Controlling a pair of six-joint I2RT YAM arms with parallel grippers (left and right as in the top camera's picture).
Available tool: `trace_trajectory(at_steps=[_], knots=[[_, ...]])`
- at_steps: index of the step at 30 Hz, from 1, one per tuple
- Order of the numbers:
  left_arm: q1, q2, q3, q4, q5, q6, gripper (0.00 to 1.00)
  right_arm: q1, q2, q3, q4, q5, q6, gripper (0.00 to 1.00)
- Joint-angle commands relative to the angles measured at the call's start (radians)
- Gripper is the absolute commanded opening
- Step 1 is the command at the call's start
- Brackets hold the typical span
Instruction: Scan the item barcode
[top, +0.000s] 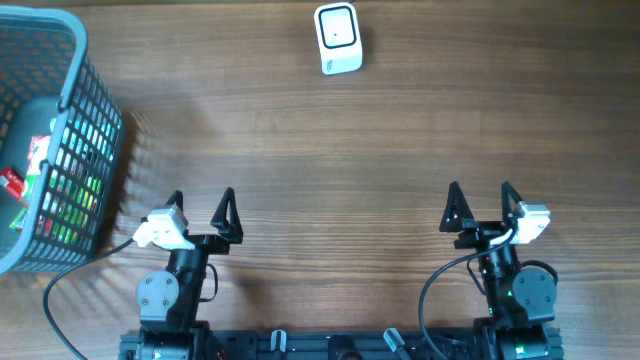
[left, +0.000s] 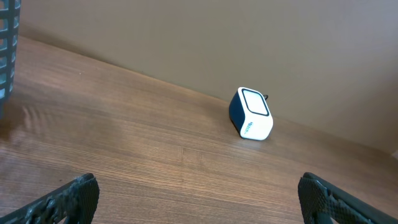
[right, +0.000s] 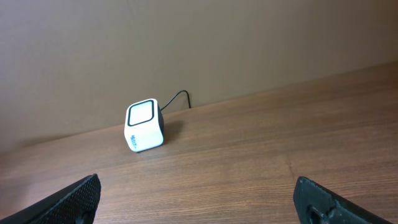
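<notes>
I have both sets of fingers spread wide and holding nothing: the left fingers (top: 229, 215) and right fingers (top: 453, 208) sit low at the near edge of the bench (top: 320, 150), well apart from each other, tips pointing toward the far edge. Between and ahead of them I see only bare wood. Further out, the scanner (top: 337, 38) stands at the far edge, a little right of centre, its window tilted up and its cable (right: 177, 96) trailing off behind it. At the left edge stands the grey mesh basket (top: 85, 165) with some packets (top: 14, 185) inside, red and green showing through the wall; I cannot tell which one is meant. As I judge it, nothing is done yet: picking an item, carrying it over and presenting its barcode all remain.
</notes>
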Motion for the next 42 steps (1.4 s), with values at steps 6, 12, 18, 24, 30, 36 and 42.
trace_trajectory(at_steps=[6, 12, 18, 24, 30, 36, 42], knots=[[0.005, -0.004, -0.002, -0.008, -0.002, 0.019, 1.0, -0.004, -0.006, -0.001, 0.006, -0.016, 0.007, 1.0], [0.005, -0.004, -0.002, -0.008, -0.002, 0.019, 1.0, -0.004, -0.006, -0.001, 0.006, -0.016, 0.008, 1.0], [0.005, -0.004, -0.002, -0.008, -0.002, 0.019, 1.0, -0.004, -0.006, -0.001, 0.006, -0.016, 0.006, 1.0], [0.005, -0.004, -0.002, -0.008, -0.002, 0.019, 1.0, -0.004, -0.006, -0.001, 0.006, -0.016, 0.007, 1.0], [0.005, -0.004, -0.002, -0.008, -0.058, 0.02, 1.0, -0.004, -0.006, -0.001, 0.006, -0.016, 0.008, 1.0], [0.005, -0.004, -0.002, -0.008, -0.058, 0.02, 1.0, -0.004, -0.006, -0.001, 0.006, -0.016, 0.007, 1.0], [0.005, -0.004, -0.002, -0.009, -0.043, 0.016, 1.0, -0.004, -0.006, -0.001, 0.006, -0.016, 0.007, 1.0]])
